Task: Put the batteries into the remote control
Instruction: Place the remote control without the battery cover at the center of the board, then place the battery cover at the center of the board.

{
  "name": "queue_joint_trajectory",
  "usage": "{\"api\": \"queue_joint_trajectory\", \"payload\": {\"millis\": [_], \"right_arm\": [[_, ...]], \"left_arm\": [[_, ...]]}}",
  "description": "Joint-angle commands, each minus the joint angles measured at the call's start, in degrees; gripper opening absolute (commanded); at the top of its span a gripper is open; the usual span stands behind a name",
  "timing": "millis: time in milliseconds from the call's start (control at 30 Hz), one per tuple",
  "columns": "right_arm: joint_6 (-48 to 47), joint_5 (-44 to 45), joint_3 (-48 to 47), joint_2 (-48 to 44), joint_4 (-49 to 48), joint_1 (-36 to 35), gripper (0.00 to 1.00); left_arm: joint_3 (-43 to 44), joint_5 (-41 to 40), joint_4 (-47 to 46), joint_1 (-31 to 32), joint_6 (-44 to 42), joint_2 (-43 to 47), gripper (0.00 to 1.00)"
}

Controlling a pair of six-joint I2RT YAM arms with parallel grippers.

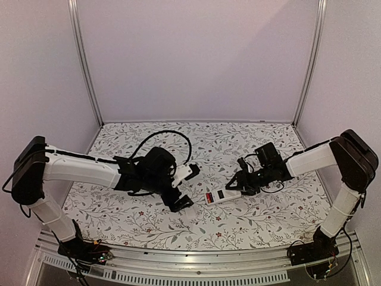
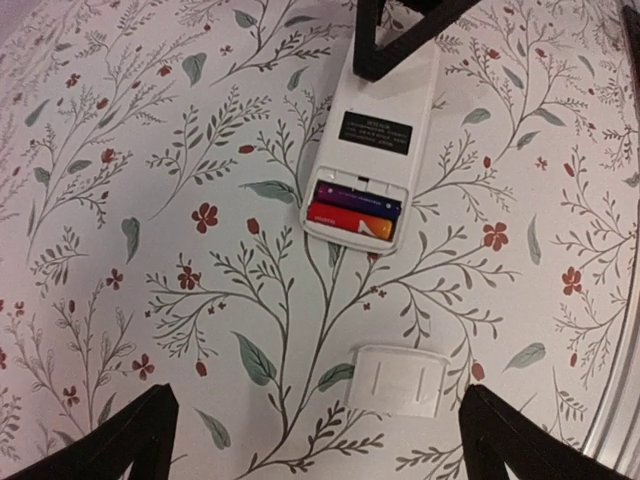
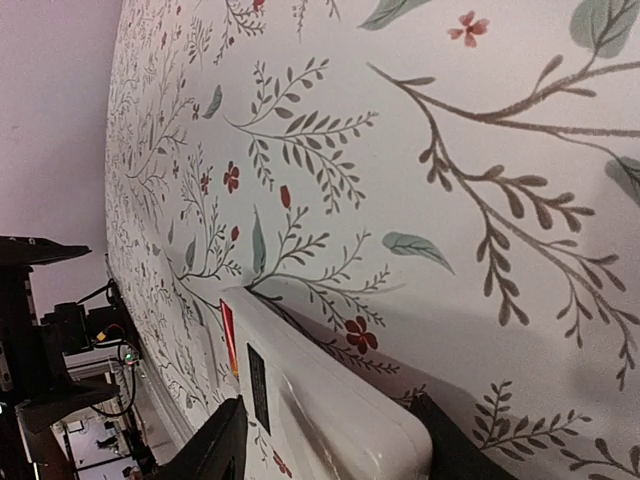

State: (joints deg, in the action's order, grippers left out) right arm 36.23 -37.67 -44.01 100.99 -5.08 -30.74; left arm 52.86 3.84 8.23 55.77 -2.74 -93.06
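The remote control (image 2: 375,130) lies back-up on the floral table, its battery bay uncovered. Two batteries (image 2: 353,210) sit side by side in the bay, one dark purple, one red-orange. My right gripper (image 3: 330,425) straddles the remote's far end (image 3: 320,400), jaws open, the near finger (image 3: 215,445) standing off the white body. From above, this gripper (image 1: 241,183) is at the right end of the remote (image 1: 223,195). My left gripper (image 2: 320,440) hangs wide open over the table near the bay end, with nothing between its fingers; it also shows in the overhead view (image 1: 186,187).
A small white battery cover (image 2: 400,380) lies loose on the table, just inside the left gripper's right finger. The right gripper's dark finger (image 2: 400,35) overlaps the remote's top end. The left arm's black wrist (image 3: 30,330) shows beyond the remote.
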Motion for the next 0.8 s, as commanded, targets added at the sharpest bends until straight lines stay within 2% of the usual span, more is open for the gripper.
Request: {"api": "queue_joint_trajectory", "payload": {"millis": [0,167,300,467,700,767], "right_arm": [[-10.0,9.8,-2.7,-5.0,16.2,0.1,0.57],[-11.6,10.4,-3.0,-5.3,18.8,2.3,0.61],[-12.5,11.7,-3.1,-6.6,20.5,3.6,0.71],[-13.2,12.2,-3.0,-8.7,21.9,3.7,0.73],[-14.3,12.1,-1.7,-14.4,22.6,4.9,0.71],[-14.6,12.1,-1.3,-16.2,22.5,5.2,0.71]], "left_arm": [[-0.3,2.8,5.3,-0.6,-5.7,1.5,0.99],[1.1,5.1,7.6,-0.5,-9.3,0.1,0.93],[6.9,2.8,10.7,-0.1,-1.9,-3.0,0.83],[12.4,-6.0,13.1,4.1,14.6,-4.9,0.7],[23.3,-14.7,26.1,12.2,45.7,-13.1,0.43],[27.0,-16.4,31.5,13.2,51.7,-15.8,0.42]]}}
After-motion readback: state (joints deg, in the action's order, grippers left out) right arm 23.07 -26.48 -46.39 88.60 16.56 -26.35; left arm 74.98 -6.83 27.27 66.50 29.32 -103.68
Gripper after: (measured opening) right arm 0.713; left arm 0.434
